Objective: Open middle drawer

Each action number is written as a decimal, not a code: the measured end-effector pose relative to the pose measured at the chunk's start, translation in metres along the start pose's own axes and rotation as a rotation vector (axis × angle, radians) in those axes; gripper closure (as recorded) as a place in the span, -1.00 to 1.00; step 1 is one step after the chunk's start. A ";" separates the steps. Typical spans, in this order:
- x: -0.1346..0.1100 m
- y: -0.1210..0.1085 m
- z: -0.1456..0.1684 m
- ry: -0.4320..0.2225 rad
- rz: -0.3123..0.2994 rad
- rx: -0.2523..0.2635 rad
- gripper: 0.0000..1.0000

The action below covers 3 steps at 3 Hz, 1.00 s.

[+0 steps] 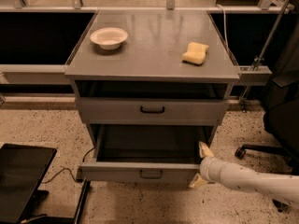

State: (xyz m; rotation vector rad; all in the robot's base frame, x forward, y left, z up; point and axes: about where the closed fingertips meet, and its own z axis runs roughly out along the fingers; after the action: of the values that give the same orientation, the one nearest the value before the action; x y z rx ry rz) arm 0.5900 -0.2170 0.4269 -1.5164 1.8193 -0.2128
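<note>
Middle drawer is pulled well out of the cabinet. The tray is open to view and looks bare, and the black handle faces the camera at the centre of the front. The drawer above sits about flush, with a dark gap over it.

Gripper is low on the right, at the right end of the middle drawer's front and not on the handle. Fingers are spread wide and hold nothing. One sits up by the tray's right rim, the other down by the front's lower corner. Can't tell if either touches metal.

The surface carries a bowl and a sponge, both irrelevant here.

My read: the pull looks done or nearly so, and we're at the release/retreat step. Next move: back the arm off to the right and away from the front, with the fingers kept wide so they don't clip the corner and nudge the drawer back in.
</note>
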 end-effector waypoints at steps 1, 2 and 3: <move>-0.004 0.036 -0.002 -0.069 0.027 0.020 -1.00; -0.005 0.036 -0.002 -0.069 0.027 0.020 -1.00; -0.006 0.022 0.004 -0.060 0.015 0.002 -1.00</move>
State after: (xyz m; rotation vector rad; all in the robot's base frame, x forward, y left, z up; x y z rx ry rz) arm 0.5754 -0.2035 0.4140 -1.4920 1.7823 -0.1597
